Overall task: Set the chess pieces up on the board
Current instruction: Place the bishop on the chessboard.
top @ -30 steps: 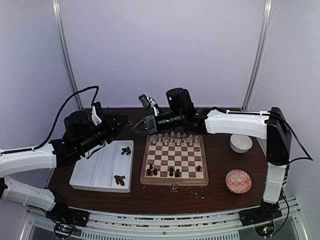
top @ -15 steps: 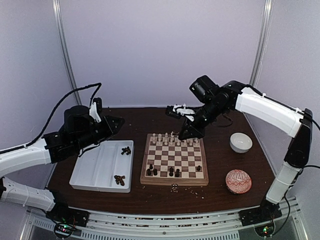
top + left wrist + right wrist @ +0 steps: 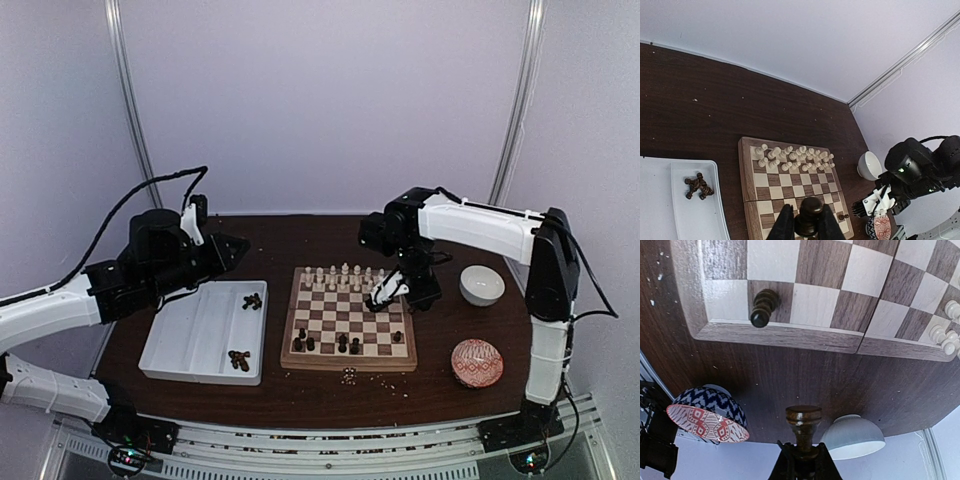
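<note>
The board [image 3: 349,318] lies mid-table, with cream chess pieces [image 3: 345,277] filling its two far rows and a few dark pieces [image 3: 342,343] on the near row. My left gripper [image 3: 236,246] hovers over the table left of the board and is shut on a dark piece [image 3: 809,216]. My right gripper [image 3: 381,298] is low over the board's right side and is shut on a dark piece [image 3: 803,426]. In the right wrist view another dark piece [image 3: 763,307] stands on an edge square next to the corner one. More dark pieces [image 3: 252,300] lie in the tray.
A white divided tray [image 3: 190,345] sits left of the board, with a second dark cluster [image 3: 238,360] in it. A white bowl [image 3: 482,286] and a patterned bowl [image 3: 477,362] stand right of the board. Pale crumbs [image 3: 348,375] lie by the board's near edge.
My right arm swung from the board's far left corner across to the right and came down over the board's right side. My left arm has barely moved.
</note>
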Robot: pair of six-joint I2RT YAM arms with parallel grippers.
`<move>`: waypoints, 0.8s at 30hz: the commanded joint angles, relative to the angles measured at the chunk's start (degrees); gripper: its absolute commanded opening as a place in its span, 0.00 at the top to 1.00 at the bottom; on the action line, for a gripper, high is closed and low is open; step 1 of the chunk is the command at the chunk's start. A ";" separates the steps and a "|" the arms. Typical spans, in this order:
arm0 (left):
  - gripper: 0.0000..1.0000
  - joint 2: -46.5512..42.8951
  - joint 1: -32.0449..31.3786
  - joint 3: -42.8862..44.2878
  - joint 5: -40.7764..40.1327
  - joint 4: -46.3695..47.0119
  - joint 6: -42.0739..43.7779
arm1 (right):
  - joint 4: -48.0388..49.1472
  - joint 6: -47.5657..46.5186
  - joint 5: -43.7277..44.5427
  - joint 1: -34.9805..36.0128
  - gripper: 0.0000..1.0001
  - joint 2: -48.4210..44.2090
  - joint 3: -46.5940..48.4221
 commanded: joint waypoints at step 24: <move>1.00 1.58 -0.32 -4.18 3.41 4.50 -2.92 | -2.18 5.03 12.99 0.67 0.95 17.31 13.39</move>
